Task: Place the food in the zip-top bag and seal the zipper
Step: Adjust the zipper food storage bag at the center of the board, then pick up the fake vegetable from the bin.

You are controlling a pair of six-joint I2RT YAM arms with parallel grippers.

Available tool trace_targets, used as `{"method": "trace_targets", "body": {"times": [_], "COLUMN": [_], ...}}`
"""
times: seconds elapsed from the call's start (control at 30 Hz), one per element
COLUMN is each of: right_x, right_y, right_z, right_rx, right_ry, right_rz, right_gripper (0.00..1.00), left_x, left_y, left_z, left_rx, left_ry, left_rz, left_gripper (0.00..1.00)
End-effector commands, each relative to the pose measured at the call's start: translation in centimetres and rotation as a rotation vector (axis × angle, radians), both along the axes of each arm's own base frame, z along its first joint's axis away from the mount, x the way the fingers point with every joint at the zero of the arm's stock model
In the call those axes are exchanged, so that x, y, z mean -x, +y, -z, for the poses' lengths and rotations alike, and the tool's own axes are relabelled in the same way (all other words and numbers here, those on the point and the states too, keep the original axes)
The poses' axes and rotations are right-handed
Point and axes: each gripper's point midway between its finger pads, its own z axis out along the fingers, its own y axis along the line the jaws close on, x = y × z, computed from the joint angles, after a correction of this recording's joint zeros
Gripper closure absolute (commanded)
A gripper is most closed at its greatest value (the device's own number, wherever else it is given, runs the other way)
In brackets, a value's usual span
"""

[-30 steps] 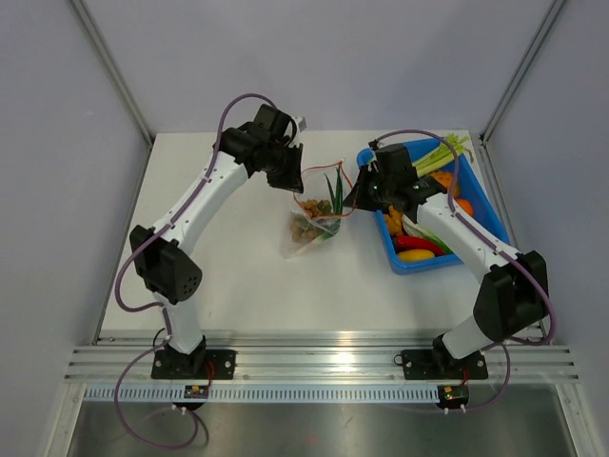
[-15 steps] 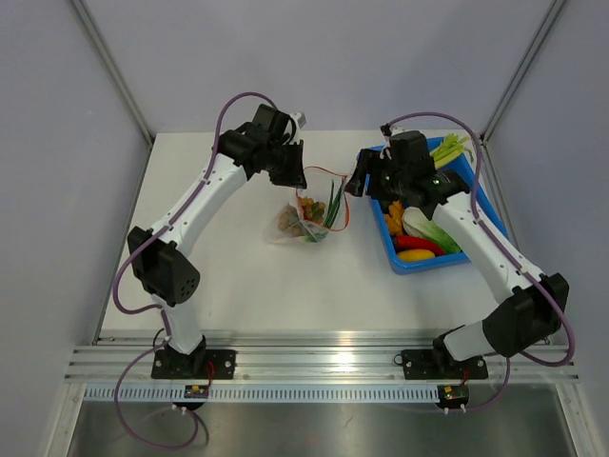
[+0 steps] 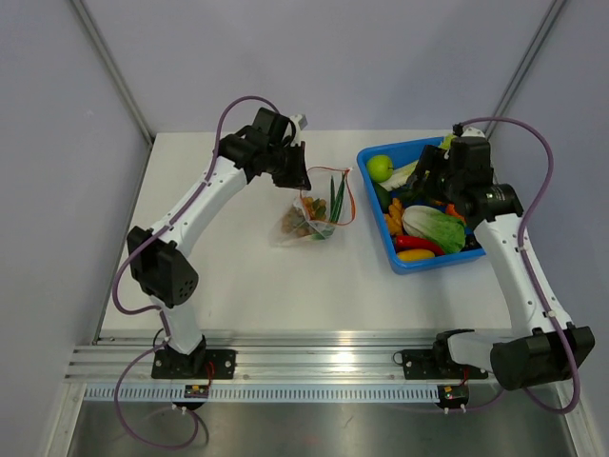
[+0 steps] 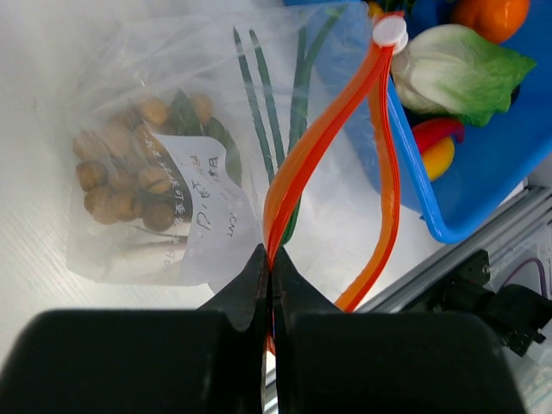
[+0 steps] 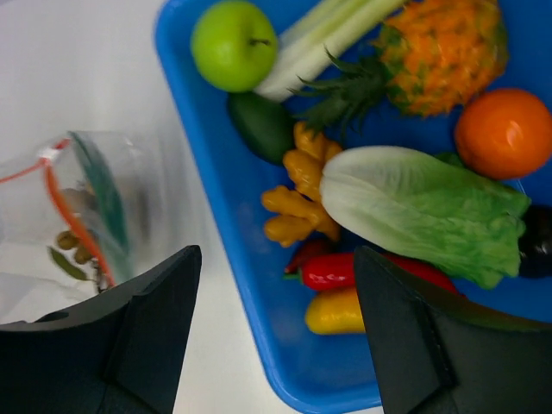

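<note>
- Left hand (image 4: 269,259) pinched shut on the zipper (image 4: 297,168), holding the bag (image 3: 309,221) open, mid-table (image 3: 238,276).
- Inside the bag I see brown balls (image 4: 121,172) and green onions (image 4: 259,95).
- Right hand (image 5: 276,259) empty, spread wide over the bin (image 3: 419,264); apple (image 5: 235,45), cabbage (image 5: 423,211) and orange (image 5: 503,132) unpacked, bag not yet sealed.

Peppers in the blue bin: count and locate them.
2: red pepper beside the cabbage, yellow pepper next to it by the bin wall. Others may be hidden.

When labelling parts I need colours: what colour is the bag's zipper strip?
Orange-red zipper strip, white slider; clearest in the left wrist view.
</note>
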Motion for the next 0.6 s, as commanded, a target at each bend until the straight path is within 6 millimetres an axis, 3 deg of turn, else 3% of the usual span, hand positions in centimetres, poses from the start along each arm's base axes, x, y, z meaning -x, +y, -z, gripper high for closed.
{"method": "trace_targets", "body": {"times": [0.0,0.13,0.27,0.4,0.57], "right_x": [1.4,2.4,2.4,1.9,0.1], "right_y": [-2.8,-4.6,-5.1,-5.9,-4.9], "right_z": [4.1,7.9,10.0,10.9,11.5], "right_rx": [0.123,0.216,0.271,0.334,0.412], "right_ry": [0.111,0.201,0.223,0.219,0.094], "right_rz": [0.094,0.141,0.119,0.120,-0.033], "right_gripper": [0.21,0.22,0.18,0.18,0.19], "left_x": [0.7,0.9,1.0,1.1,1.2], "left_y": [-0.8,-0.8,-1.0,-1.1,-1.3], "left_z": [-3.7,-3.5,-3.7,-3.5,-2.8], "left_rx": [0.110,0.110,0.119,0.119,0.119], "left_ry": [-0.082,-0.077,-0.076,-0.071,-0.057], "left_rz": [0.041,0.050,0.061,0.069,0.081], "left_gripper": [1.00,1.00,1.00,1.00,1.00]}}
